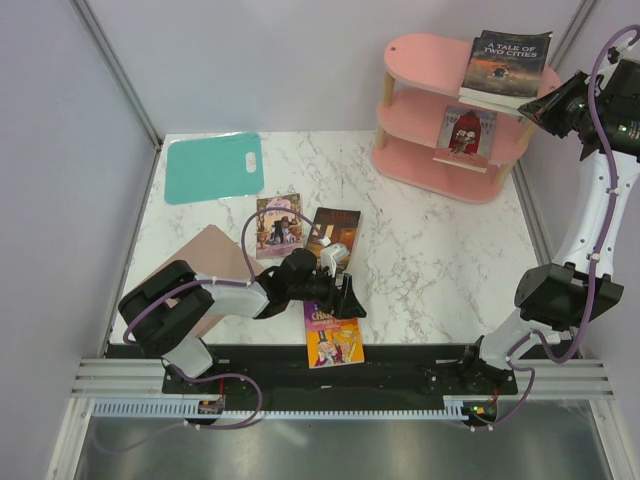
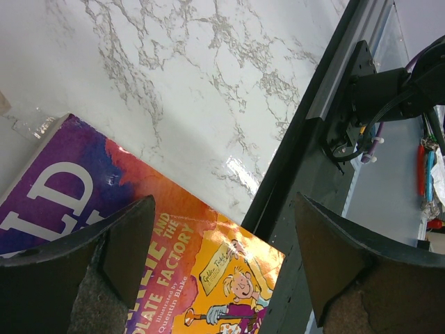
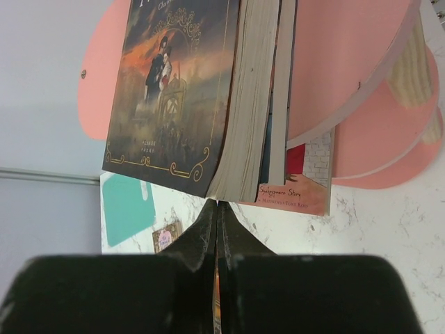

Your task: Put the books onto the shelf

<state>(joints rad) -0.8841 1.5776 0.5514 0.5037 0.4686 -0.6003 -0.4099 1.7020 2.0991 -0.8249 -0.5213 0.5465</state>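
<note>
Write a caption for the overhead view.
Left gripper open above the Roald Dahl book; other books sit on the pink shelf.

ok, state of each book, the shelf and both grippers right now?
Tale of Two Cities book: flat on shelf top board, overhanging its edge.
Red-cover book: on middle board.
Roald Dahl book: flat on table, near edge.
Dark book, pink book: flat on table.
Left gripper: open, empty.
Right gripper: shut, empty, by top book.
</note>
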